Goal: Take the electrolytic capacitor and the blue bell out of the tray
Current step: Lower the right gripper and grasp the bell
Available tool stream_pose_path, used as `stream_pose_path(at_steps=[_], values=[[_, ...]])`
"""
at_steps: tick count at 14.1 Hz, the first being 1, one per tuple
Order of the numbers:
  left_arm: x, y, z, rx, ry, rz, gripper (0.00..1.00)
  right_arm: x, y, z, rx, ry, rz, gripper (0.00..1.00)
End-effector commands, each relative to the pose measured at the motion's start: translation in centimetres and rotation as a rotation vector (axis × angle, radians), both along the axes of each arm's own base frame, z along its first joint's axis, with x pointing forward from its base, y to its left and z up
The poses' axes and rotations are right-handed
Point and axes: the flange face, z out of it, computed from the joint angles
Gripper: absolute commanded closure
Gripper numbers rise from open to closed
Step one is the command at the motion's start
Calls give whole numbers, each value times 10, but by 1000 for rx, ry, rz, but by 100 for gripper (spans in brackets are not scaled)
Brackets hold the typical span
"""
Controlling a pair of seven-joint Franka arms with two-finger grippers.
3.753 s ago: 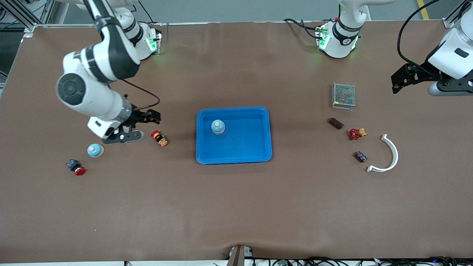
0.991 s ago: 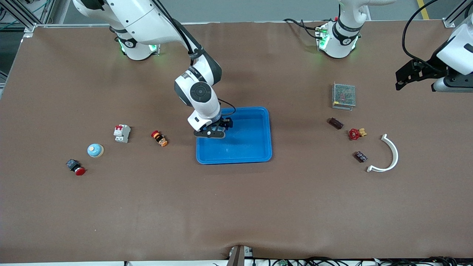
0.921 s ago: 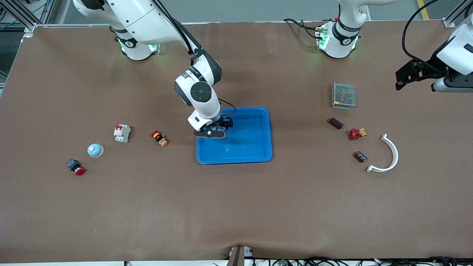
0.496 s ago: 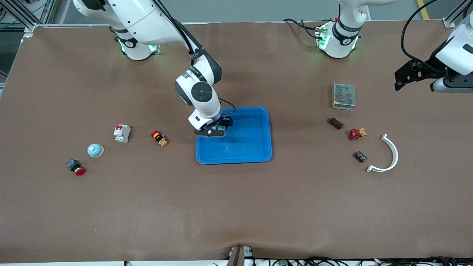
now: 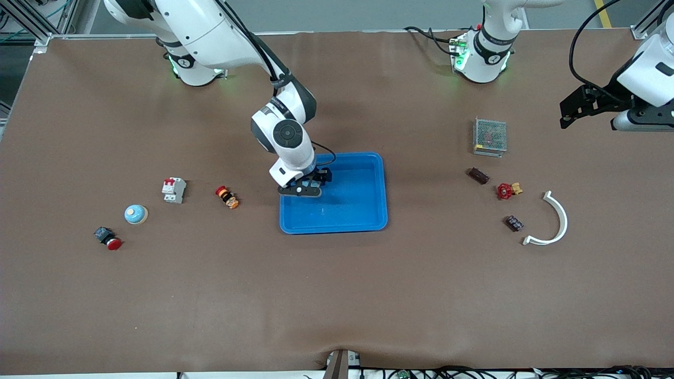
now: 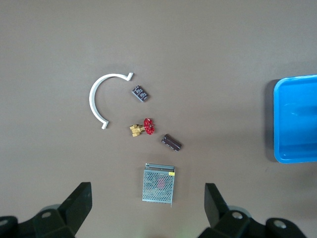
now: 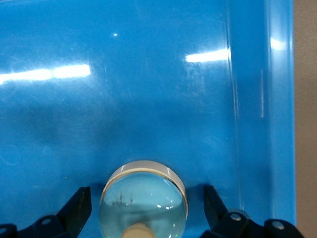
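A pale blue bell (image 7: pixel 143 201) with a tan knob stands in the blue tray (image 5: pixel 353 202). My right gripper (image 7: pixel 146 196) is low around it, open, with a gap on each side. In the front view that gripper (image 5: pixel 310 181) hides the bell. A second bell (image 5: pixel 136 214) sits toward the right arm's end of the table. Two small dark capacitors (image 5: pixel 478 175) (image 5: pixel 514 223) lie toward the left arm's end. My left gripper (image 5: pixel 567 111) hangs open and empty high above that end, and the left wrist view shows both capacitors (image 6: pixel 171 143) (image 6: pixel 140 93) below.
Near the capacitors are a metal mesh box (image 5: pixel 489 137), a red valve (image 5: pixel 505 190) and a white curved piece (image 5: pixel 558 221). Near the second bell are a white circuit breaker (image 5: pixel 173 190), an orange-and-red switch (image 5: pixel 227 197) and a red push-button (image 5: pixel 108 238).
Earlier my right arm was over the circuit breaker; it swung to the tray and now straddles the bell. Over the last second it has barely moved. The left gripper drifted slightly.
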Motion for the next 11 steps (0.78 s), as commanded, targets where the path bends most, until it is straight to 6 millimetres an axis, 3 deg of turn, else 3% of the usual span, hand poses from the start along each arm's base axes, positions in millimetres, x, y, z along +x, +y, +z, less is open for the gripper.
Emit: stream_pose_path(at_steps=[1, 3, 6, 11], values=[[-4, -1, 3, 22, -11, 6, 0, -1, 3, 1, -8, -17, -8, 17], [-3, -1, 3, 22, -11, 8, 0, 1, 3, 2, -5, -19, -11, 33], [-3, 0, 4, 22, -11, 12, 0, 2, 3, 3, -5, -18, -24, 49], [-3, 2, 4, 22, -11, 15, 0, 4, 5, 13, -2, -21, -25, 50]])
